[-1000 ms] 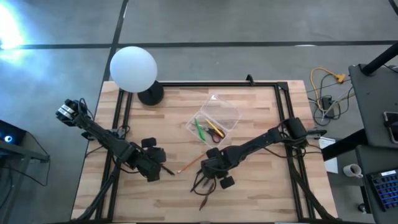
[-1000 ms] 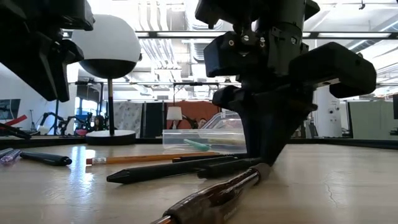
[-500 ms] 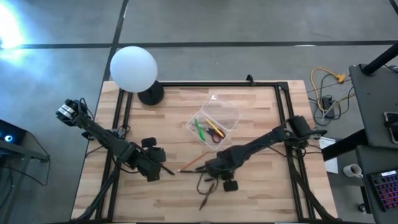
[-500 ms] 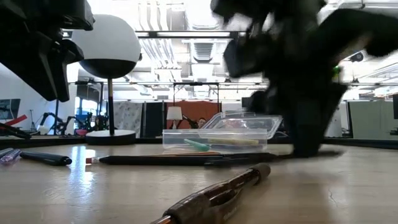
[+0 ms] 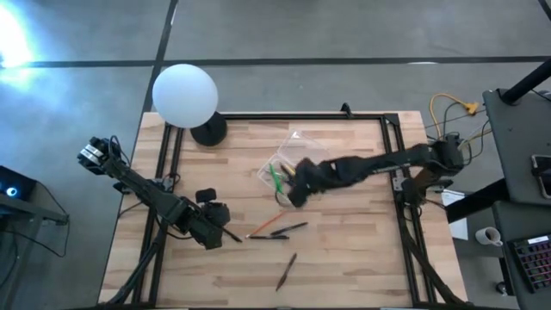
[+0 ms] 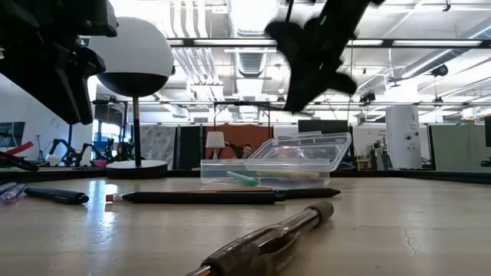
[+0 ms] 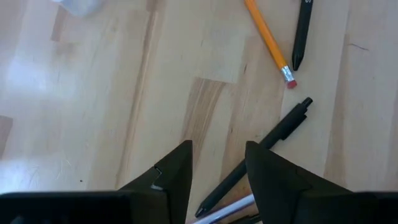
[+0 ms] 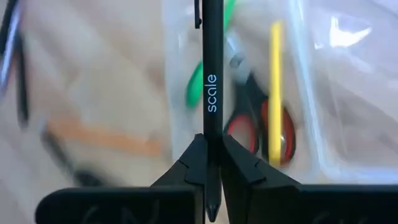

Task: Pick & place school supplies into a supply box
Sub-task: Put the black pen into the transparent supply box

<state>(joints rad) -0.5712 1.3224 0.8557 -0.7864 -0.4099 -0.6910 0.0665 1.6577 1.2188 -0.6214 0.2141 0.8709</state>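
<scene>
The clear supply box [image 5: 297, 165] stands flat on the table's far middle, also low in the low view [image 6: 268, 170]. It holds a green pen [image 8: 198, 87], a yellow pencil [image 8: 275, 87] and red-handled scissors [image 8: 277, 127]. My right gripper [image 5: 297, 188] hangs above the box's near edge, shut on a dark pen [image 8: 212, 74]. It shows blurred and raised in the low view [image 6: 314, 54]. My left gripper [image 7: 217, 168] is open, low over the table's near left [image 5: 225, 231], above a dark pen [image 7: 261, 152]. My right gripper pinches the dark pen printed "scale" between its two fingers [image 8: 193, 165], on the shaft [image 8: 212, 127] close to its pointed end. The pen lies along the fingers, its clip end pointing forward over the box. It is lifted clear of the table.
An orange pencil [image 5: 263, 227], dark pens [image 5: 291, 228] and a brownish pen [image 5: 287, 270] lie flat on the near middle of the table. The white lamp globe [image 5: 184, 95] stands on its dark base [image 5: 209, 132] at the far left corner. Cables lie off the right edge.
My right gripper was down among the pens at the near middle. It took one dark pen, rose with it and swung toward the far edge, over the supply box. The pens left behind have slid and turned into a row. The left arm kept still.
</scene>
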